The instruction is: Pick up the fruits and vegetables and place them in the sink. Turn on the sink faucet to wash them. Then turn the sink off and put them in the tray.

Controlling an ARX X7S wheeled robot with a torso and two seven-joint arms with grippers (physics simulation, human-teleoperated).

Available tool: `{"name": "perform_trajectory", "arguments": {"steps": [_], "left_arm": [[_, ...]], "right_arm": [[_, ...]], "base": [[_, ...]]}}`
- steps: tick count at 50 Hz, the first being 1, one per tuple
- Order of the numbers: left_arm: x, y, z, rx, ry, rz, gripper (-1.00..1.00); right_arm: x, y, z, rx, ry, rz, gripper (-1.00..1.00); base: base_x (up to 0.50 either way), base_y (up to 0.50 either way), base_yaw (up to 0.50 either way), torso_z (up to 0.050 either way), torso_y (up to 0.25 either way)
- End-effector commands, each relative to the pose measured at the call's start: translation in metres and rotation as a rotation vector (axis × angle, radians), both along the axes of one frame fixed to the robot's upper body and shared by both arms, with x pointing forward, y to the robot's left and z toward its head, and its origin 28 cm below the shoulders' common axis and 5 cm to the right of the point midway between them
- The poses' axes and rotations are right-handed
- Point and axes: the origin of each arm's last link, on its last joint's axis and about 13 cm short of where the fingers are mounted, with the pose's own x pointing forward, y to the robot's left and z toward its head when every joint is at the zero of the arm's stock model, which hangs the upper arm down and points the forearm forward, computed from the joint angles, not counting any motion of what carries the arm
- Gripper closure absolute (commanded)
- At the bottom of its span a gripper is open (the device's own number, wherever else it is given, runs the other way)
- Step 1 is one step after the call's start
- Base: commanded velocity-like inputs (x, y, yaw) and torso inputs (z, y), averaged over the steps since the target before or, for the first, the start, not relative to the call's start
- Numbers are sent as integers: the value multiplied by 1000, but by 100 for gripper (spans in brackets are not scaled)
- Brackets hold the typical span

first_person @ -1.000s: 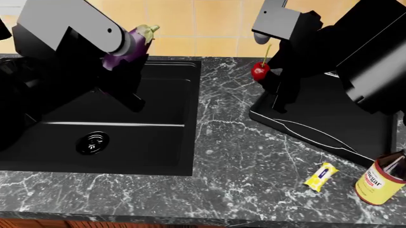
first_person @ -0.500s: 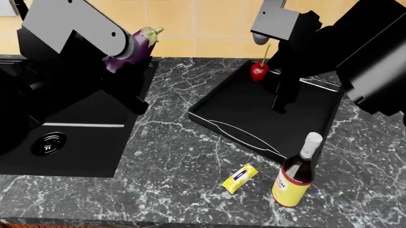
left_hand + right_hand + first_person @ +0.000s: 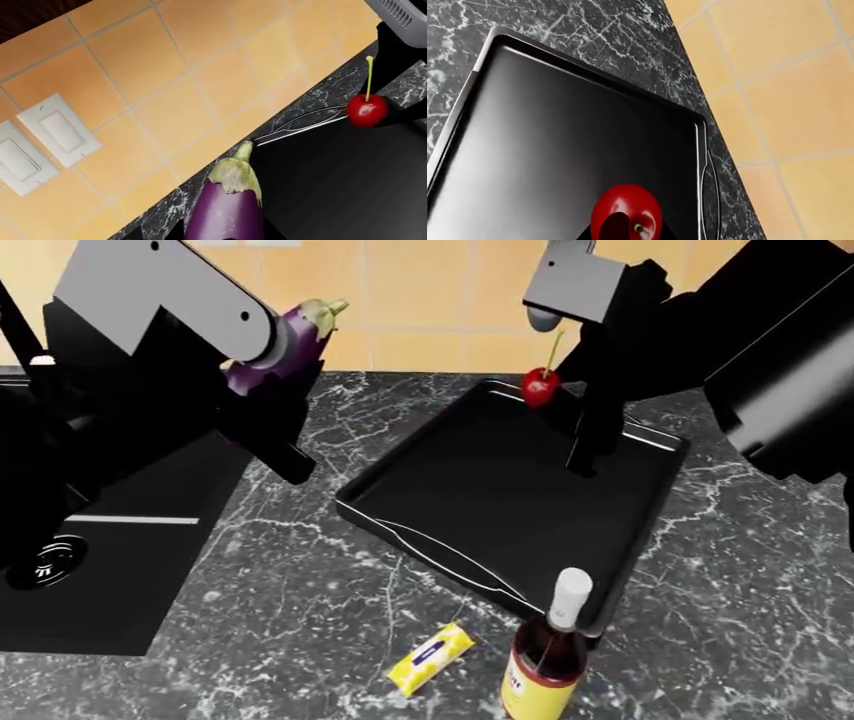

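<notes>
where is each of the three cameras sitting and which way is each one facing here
Head view: from the robot's head, looking forward and down over the tray and sink; both black arms show.
Left wrist view: by the left gripper, facing the tiled wall along the held eggplant.
Right wrist view: by the right gripper, looking down onto the tray; only dark finger parts under the cherry show.
Shared: cherry and tray show in all three views.
</notes>
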Motion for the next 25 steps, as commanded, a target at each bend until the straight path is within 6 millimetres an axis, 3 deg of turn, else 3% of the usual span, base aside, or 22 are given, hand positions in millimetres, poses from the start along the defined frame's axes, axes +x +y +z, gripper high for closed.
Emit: {"name": "perform_trajectory", "arguments": {"steps": [1, 12, 25], "left_arm": [[0, -1, 1, -4, -5, -1, 100], [2, -4, 1, -14, -10, -3, 100], [16, -14, 4, -50, -38, 36, 100]], "right_arm": [[1, -1, -3, -2, 4, 3, 100], [7, 3, -4, -5, -5, -1, 100], [41, 12, -17, -67, 71, -111, 100]], "base": [[17, -500, 0, 0, 0], [3, -88, 0, 0, 0], [0, 0, 0, 0, 0]]}}
